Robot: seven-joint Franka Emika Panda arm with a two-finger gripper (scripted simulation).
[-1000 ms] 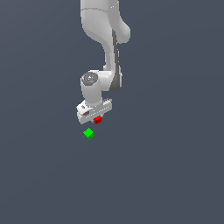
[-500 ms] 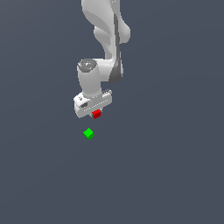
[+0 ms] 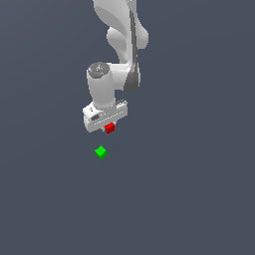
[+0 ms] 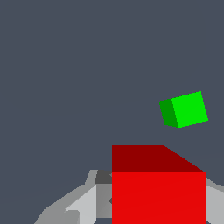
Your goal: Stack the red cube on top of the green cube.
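Arm hangs down from the top centre of the exterior view, wrist bent so the gripper (image 3: 106, 121) sits just left of frame centre. Red cube (image 3: 110, 128) pinched between the fingers, jaws closed narrow on it, poking out beneath the white hand. It looks lifted clear of the floor, though the flat grey ground gives no shadow to confirm height.

Green cube (image 3: 101, 152) lies alone on the grey surface, below and slightly left of the red one in the exterior view, near but apart. Nothing touches it.

Wrist view: red cube (image 4: 158, 192) fills the lower right of the frame, grey finger (image 4: 81, 205) visible on its flank. Green cube (image 4: 183, 109) sits in the right middle of the frame, turned at an angle to the red one's faces.

Judgement: carry phase, grasp done, stacking not yet done. Holding the cube raised makes sense, as it must come over the green one from above rather than shove it sideways. The offset and the apparent twist between the cubes both need closing before release; a skewed drop could topple off.
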